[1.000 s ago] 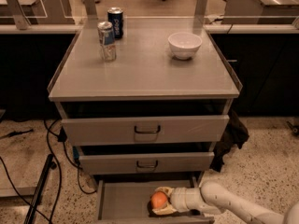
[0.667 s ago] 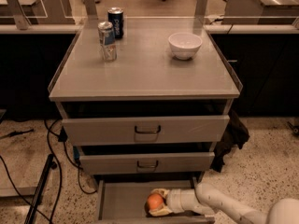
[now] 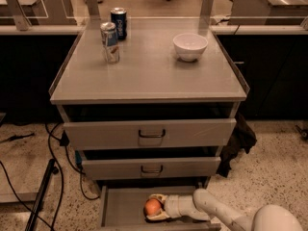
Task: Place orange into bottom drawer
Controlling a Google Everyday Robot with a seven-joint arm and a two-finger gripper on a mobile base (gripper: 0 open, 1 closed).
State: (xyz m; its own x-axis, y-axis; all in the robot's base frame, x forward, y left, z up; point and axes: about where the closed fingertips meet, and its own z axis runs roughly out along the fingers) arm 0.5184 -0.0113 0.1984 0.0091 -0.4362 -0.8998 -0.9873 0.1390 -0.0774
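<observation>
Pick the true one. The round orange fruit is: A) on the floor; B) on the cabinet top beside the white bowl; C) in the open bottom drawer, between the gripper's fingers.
C: the round bright orange fruit sits clasped by the white two-finger gripper inside the pulled-out grey metal bottom drawer.

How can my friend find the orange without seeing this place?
Find the grey metal cabinet with three drawers. Its lowest grey drawer is pulled open. Inside, the white gripper holds the round bright orange fruit, the only colourful thing there.
</observation>
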